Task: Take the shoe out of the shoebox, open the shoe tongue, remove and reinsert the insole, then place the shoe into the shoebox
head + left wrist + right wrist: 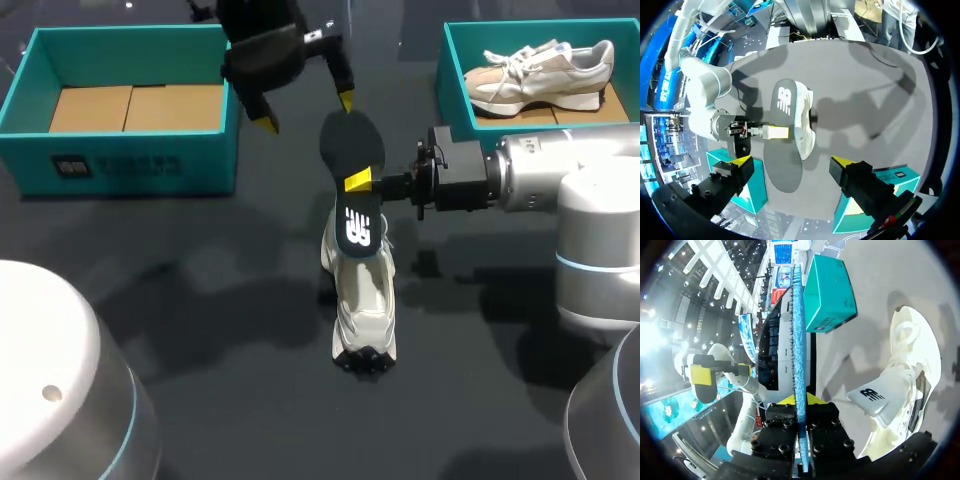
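Note:
A black insole (352, 160) is held face up above the table, my right gripper (358, 181) shut on its middle from the right. Its logo end dips toward the opening of the white shoe (362, 295), which lies on the dark table. My left gripper (305, 112) hangs open just behind the insole's far end, not touching it. In the left wrist view the insole (785, 165) lies between and ahead of the open left gripper (790, 162), beside the shoe (804, 120). From the right wrist, the insole's blue edge (799, 340) rises out of the shut right gripper (799, 400), the shoe (912, 365) beside it.
A teal shoebox (120, 160) with a bare cardboard floor stands at the back left. A second teal box (452, 70) at the back right holds another pale shoe (540, 70). The left-hand box (830, 295) shows ahead of the right gripper.

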`<state>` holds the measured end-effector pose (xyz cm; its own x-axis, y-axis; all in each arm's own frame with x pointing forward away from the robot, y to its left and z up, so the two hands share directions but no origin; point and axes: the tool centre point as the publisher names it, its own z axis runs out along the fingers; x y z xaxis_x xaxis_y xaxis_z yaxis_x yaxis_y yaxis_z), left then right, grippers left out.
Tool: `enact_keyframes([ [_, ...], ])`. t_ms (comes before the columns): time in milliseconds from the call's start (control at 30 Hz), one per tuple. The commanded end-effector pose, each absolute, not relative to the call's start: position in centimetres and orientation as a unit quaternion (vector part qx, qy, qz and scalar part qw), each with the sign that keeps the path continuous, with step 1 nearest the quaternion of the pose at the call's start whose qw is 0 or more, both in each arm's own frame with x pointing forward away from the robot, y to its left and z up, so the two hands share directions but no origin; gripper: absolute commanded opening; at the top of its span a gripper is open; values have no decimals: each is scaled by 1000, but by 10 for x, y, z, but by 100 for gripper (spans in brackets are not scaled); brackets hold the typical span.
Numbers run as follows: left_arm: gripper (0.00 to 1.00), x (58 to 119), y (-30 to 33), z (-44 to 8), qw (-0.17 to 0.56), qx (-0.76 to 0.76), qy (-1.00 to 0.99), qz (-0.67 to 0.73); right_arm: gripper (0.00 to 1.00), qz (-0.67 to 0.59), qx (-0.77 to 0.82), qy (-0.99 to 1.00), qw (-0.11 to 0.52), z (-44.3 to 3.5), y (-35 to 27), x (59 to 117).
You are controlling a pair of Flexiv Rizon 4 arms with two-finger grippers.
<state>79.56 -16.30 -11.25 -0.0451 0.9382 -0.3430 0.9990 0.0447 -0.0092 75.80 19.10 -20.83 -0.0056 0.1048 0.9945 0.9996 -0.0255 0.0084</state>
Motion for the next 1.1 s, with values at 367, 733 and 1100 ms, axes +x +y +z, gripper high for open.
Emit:
enact_keyframes([
  [367,100,786,-126,-124,340,635,629,-294,0,-480,-531,-521,464,-209,192,758],
  [733,100,801,-119,-143,387,609,609,-329,0,-480,-531,-521,464,-209,192,758],
  [1100,100,798,-112,-155,432,586,588,-353,0,-480,-531,-521,464,-209,192,758],
])
